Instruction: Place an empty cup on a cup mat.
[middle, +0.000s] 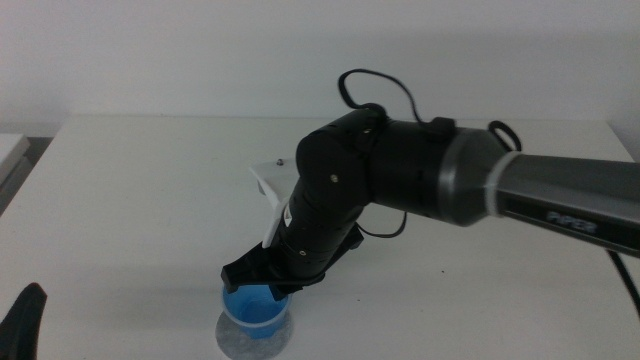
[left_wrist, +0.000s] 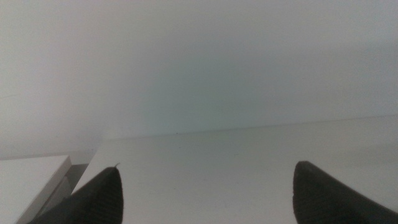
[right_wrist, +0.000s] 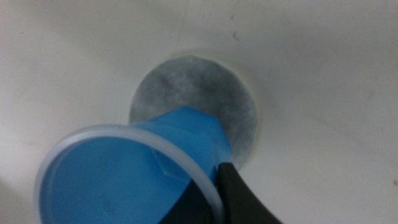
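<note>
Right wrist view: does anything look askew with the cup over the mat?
Nothing looks spilled or damaged. The small bright blue plastic cup, empty, is gripped by the right claw at its rim and appears tilted in this view, its base over the round mottled grey mat. The left claw waits, open.

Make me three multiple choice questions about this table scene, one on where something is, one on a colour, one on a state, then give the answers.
1. Where is the cup?
A. over the cup mat
B. at the table's far edge
C. beside the left pincer

2. What colour is the cup?
A. red
B. blue
C. green

3. What is the right pincer doing?
A. hanging open with nothing in it
B. gripping the mat
C. gripping the cup at its rim

Answers: 1 A, the middle view shows the grey disc under the cup; 2 B, bright blue in both views; 3 C, a dark finger presses on the rim in the right wrist view.
</note>
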